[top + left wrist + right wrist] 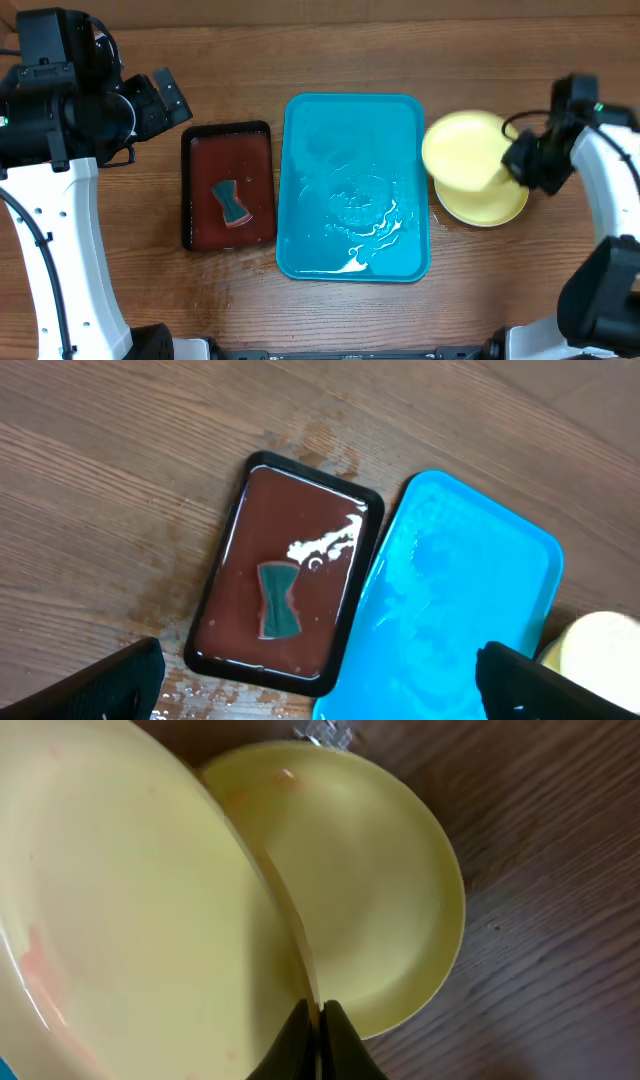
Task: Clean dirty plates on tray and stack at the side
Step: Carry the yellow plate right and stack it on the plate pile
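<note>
My right gripper [320, 1020] pinched the rim of a pale yellow plate [130, 920], both fingers pressed together on its edge, and held it tilted above the wooden table [400, 50]. A faint orange smear showed on the plate's face in my right wrist view. Beneath it lay a second yellow plate [385, 880], flat on the wood just right of the turquoise tray [300, 130]; from overhead the held plate overlapped it and reached as far as the tray's right rim. The tray itself sat at the middle of the table, carrying only a film of water with white glare [352, 262] near its front edge.

My left gripper [172, 97] hung over the table's far left corner, holding nothing, its fingers [120, 680] spread wide at the bottom corners of the left wrist view. Below it a smaller black tray [186, 190] stood just left of the turquoise one, close beside it, filled with red-brown liquid. A teal sponge [232, 203], narrow at the waist, lay in that liquid.
</note>
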